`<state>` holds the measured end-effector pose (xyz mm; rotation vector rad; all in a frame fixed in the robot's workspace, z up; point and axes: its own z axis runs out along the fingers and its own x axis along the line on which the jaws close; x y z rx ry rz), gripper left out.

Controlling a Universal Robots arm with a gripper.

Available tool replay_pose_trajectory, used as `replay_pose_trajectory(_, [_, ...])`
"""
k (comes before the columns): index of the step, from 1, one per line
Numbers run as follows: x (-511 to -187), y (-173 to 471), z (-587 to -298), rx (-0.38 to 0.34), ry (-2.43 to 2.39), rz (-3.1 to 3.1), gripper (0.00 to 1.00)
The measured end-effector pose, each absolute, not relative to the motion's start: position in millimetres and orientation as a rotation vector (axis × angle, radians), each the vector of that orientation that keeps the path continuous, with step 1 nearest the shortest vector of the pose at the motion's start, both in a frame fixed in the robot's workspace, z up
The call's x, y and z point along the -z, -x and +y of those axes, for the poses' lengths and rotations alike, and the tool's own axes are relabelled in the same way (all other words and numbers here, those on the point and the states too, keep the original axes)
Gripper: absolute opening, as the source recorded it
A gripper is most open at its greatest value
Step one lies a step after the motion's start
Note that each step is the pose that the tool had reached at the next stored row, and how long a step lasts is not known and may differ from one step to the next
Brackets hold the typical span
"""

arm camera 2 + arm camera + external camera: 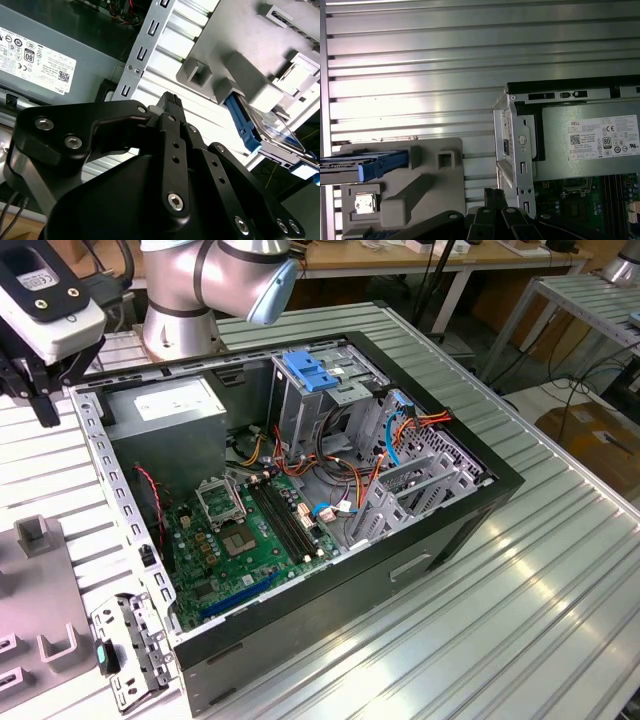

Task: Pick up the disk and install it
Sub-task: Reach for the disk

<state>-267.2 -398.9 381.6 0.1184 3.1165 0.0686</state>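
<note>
In the second wrist view my gripper (170,102) hovers with jaws pressed together on nothing, just outside the open computer case (460,525), while the disk (246,125) stands on edge in the grey holder (235,35), likely propped so its 2 flat faces are free to pinch.

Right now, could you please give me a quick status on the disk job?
Hand above the table, apart from the disk. Disk lying in the grey fixture, not yet picked up. Nothing seen between them.
</note>
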Motion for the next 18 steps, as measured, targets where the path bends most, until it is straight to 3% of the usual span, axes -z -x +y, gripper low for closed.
replay_pose_trajectory(18, [-379.5,279.2,-398.9,-0.069,-0.118,3.117,0.11])
